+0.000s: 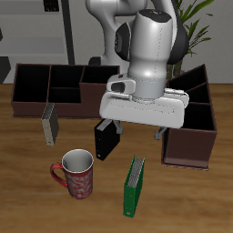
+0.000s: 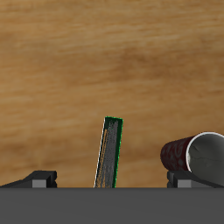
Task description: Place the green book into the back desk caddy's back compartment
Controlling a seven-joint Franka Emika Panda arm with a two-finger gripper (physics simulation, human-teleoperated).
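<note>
The green book [image 1: 134, 187] stands upright near the table's front edge, beside the mug; its white page edges show in the wrist view [image 2: 109, 153]. The back desk caddy [image 1: 62, 86] is a long dark maroon-brown box with black compartments at the back of the table, its long side facing the camera. My gripper [image 1: 138, 129] hangs above the table between the books and the caddies, farther back than the green book and well above it. It is open and empty; in the wrist view its fingertips [image 2: 39, 178] stand wide apart either side of the book.
A black book [image 1: 106, 139] stands under the gripper's edge. A grey book [image 1: 49, 123] stands before the back caddy. A red patterned mug [image 1: 77, 173] sits by the green book and shows in the wrist view [image 2: 197, 156]. A second caddy [image 1: 191, 127] lies end-on.
</note>
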